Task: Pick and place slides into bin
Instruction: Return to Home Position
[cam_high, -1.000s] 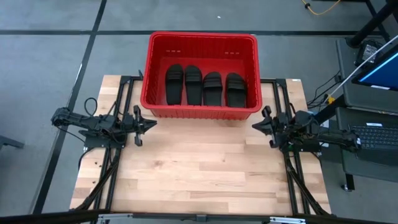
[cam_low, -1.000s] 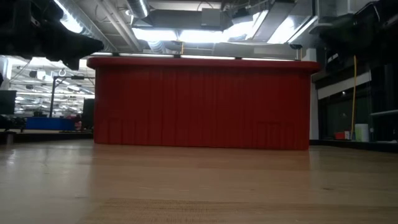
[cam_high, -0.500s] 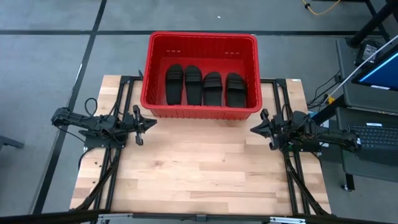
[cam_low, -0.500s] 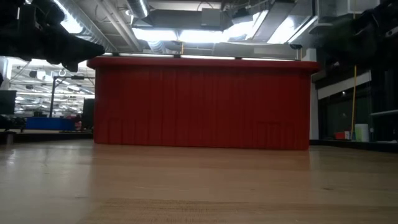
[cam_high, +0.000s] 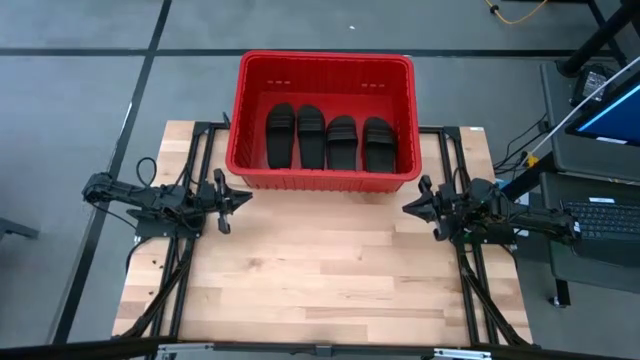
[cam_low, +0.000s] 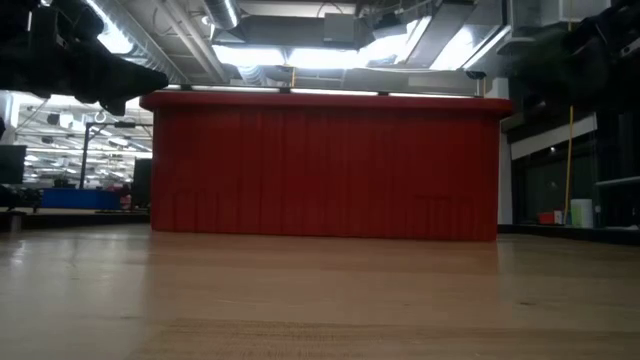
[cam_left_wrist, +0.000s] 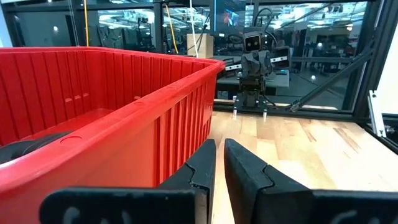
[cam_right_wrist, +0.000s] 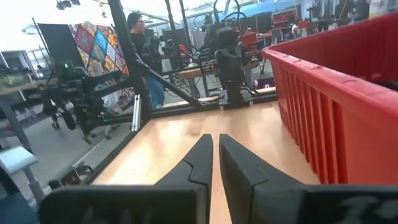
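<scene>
Right gripper (cam_high: 411, 204) crept inward, now parked; left gripper (cam_high: 243, 197) unmoved. Both nearly closed, empty. All 4 slides (cam_high: 330, 140) in red bin (cam_high: 322, 57), so task looks done.

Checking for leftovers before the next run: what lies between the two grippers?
Only bare table, per the high view. Nothing sits between the left gripper and the right gripper; the bin holding all four slides stands farther back.

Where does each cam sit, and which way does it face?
High: overhead, straight down on bin, slides; left gripper, right gripper show.
Low: table height, level at bin's wall; dark arm parts in top corners.
Left wrist: past own fingers, across table at right arm.
Right wrist: mirrored, at left arm.
All four share the bin.
</scene>
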